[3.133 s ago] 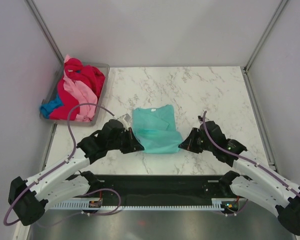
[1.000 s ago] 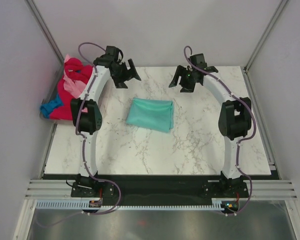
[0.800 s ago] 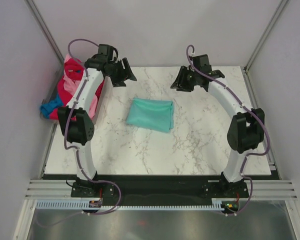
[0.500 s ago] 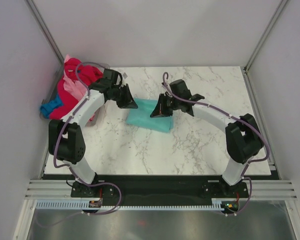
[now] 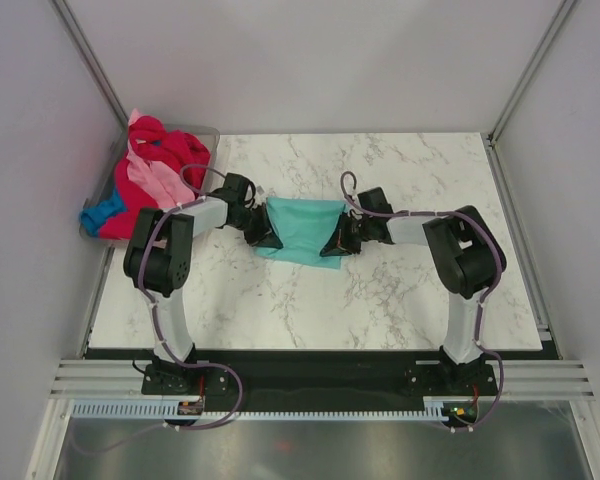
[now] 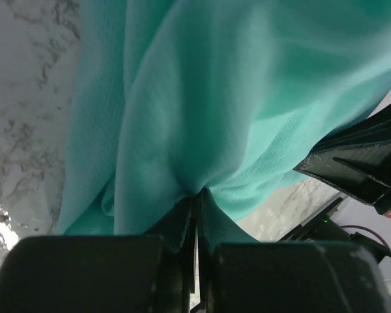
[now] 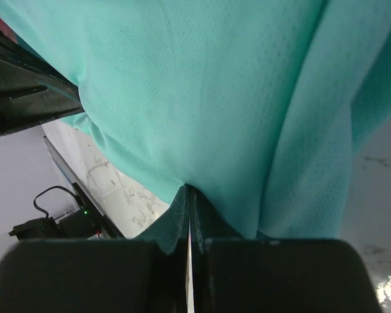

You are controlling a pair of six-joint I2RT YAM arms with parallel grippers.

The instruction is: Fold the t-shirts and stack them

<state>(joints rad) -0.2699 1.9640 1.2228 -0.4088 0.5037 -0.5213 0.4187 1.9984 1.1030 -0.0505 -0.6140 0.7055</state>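
Teal t-shirt point(image 5: 300, 226) is lying folded mid-counter point(image 5: 380, 300). Left end effector point(image 5: 261, 237) is pinching its left edge and right end effector point(image 5: 333, 243) its right edge, both clamped on cloth. Other t-shirts point(image 5: 155, 180) are sitting heaped in tub point(image 5: 210, 131).

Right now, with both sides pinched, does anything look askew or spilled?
The teal t-shirt sits slightly skewed to the table edge, gripped by the left fingers and right fingers. In the tub, the heap overflows: a blue t-shirt hangs over its left rim. Nothing looks damaged.
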